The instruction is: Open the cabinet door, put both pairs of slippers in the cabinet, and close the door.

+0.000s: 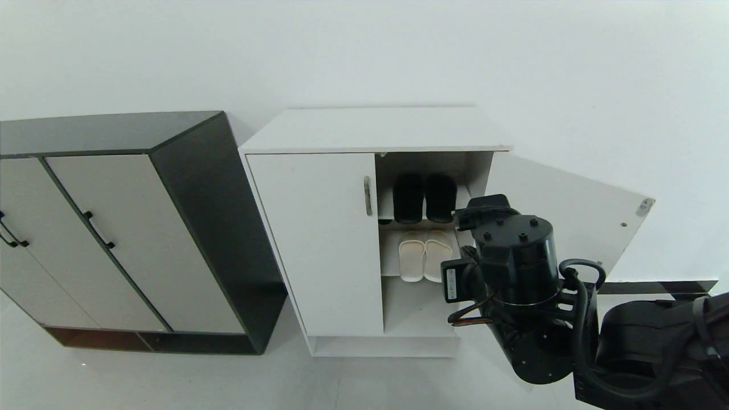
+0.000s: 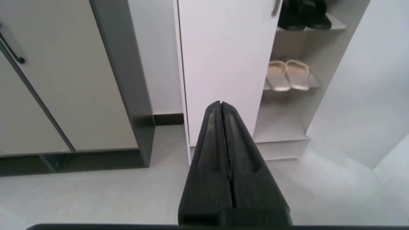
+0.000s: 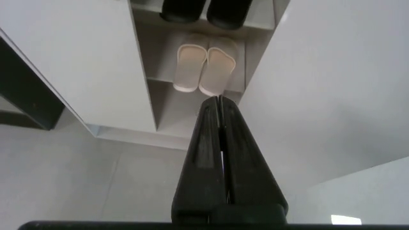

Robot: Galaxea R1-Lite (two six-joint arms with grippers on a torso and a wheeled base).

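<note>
The white wooden cabinet (image 1: 364,130) has its right door (image 1: 569,210) swung wide, with a dark-framed grey cupboard (image 1: 114,228) just beside it. The right gripper (image 3: 220,102), fingers pressed together and empty, hangs before the open compartment, apart from the cream foam slippers (image 1: 424,255) on the middle shelf. The black slippers (image 1: 424,197) lie on the shelf above. The left gripper (image 2: 220,105), also closed on nothing, faces the cabinet's shut door.
</note>
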